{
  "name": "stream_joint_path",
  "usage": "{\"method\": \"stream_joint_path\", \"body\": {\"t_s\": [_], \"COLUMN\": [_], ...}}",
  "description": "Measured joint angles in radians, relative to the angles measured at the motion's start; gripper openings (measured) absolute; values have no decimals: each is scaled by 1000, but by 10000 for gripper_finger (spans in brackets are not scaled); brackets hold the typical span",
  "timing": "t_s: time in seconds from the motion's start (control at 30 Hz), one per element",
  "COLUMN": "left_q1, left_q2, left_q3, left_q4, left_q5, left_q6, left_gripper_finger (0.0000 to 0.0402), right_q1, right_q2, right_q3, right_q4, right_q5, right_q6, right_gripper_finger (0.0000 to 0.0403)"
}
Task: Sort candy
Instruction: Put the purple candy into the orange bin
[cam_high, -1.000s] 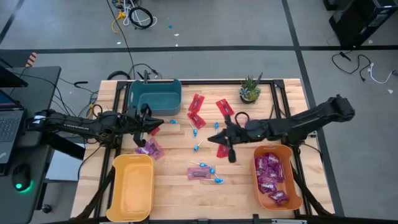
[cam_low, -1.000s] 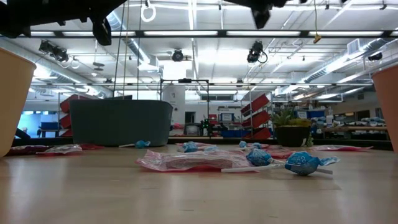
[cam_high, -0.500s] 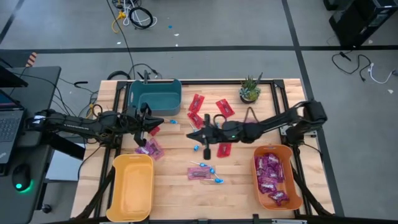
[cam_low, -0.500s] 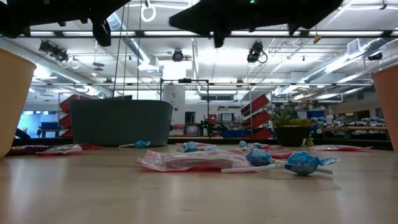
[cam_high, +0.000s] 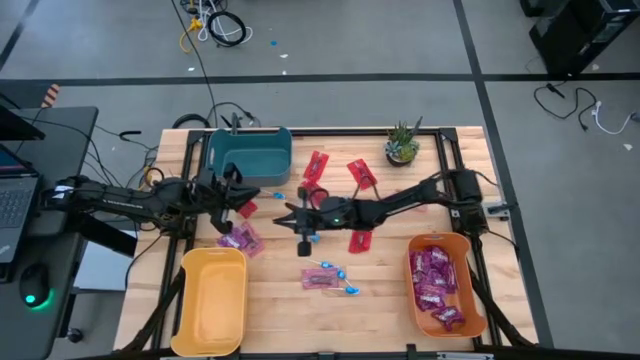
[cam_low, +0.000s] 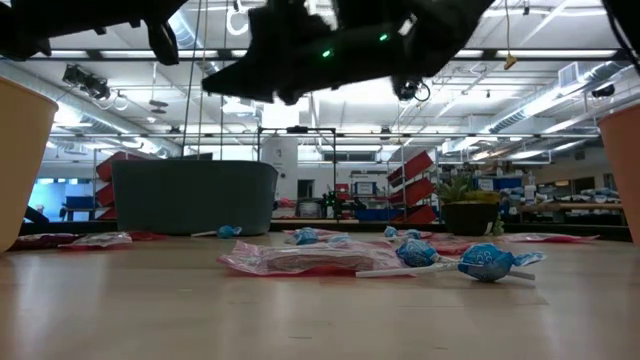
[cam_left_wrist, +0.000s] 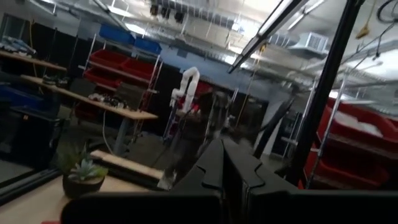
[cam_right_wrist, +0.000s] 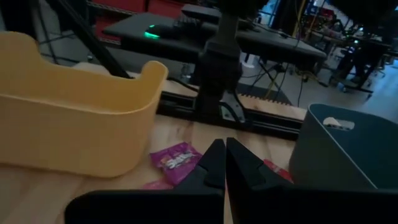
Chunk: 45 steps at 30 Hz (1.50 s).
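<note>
Candy lies scattered across the wooden table (cam_high: 275, 330): red packets (cam_high: 316, 166), a purple packet pair (cam_high: 240, 240) and blue lollipops (cam_high: 340, 274) beside a pink packet (cam_high: 317, 279). More purple packets fill the orange bin (cam_high: 470, 300). My right gripper (cam_high: 281, 221) is shut and empty, stretched far left over the table's middle. It hangs in the air, pointing toward the purple packet (cam_right_wrist: 177, 159) and yellow bin (cam_right_wrist: 62, 118). My left gripper (cam_high: 256, 196) is shut and empty, hovering just in front of the teal bin (cam_high: 248, 150).
The yellow bin (cam_high: 212, 300) stands at the front left, the teal bin at the back left. A small potted plant (cam_high: 402, 145) is at the back right. In the low view, lollipops (cam_low: 485, 262) and a packet (cam_low: 300, 258) lie near the front.
My right arm has swept leftward over the table, from above the middle red packets to close beside the left gripper. The left arm has stayed still.
</note>
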<state>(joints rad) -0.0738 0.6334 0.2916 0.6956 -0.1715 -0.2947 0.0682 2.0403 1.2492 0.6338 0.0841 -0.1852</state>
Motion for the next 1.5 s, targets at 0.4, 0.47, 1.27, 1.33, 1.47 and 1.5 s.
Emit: {"method": "stream_joint_path", "body": {"t_s": [0.4, 0.47, 1.27, 1.33, 1.47, 1.5], "left_q1": [2, 2, 2, 2, 2, 2], "left_q2": [0, 0, 0, 0, 0, 0], "left_q3": [0, 0, 0, 0, 0, 0], "left_q4": [10, 10, 8, 8, 8, 8], "left_q5": [-14, -24, -81, -81, -82, -83], "left_q6": [23, 23, 29, 29, 29, 29], "left_gripper_finger": [1, 1, 1, 1, 1, 1], "right_q1": [-43, -46, -42, -40, -37, -36], "right_q2": [255, 292, 563, 563, 563, 563], "right_q3": [277, 321, 615, 615, 615, 615], "right_q4": [23, 16, -101, -123, -152, -154], "right_q5": [-61, -77, -217, -217, -220, -229], "right_q6": [92, 119, 217, 211, 208, 203], "right_gripper_finger": [1, 1, 3, 3, 3, 2]}}
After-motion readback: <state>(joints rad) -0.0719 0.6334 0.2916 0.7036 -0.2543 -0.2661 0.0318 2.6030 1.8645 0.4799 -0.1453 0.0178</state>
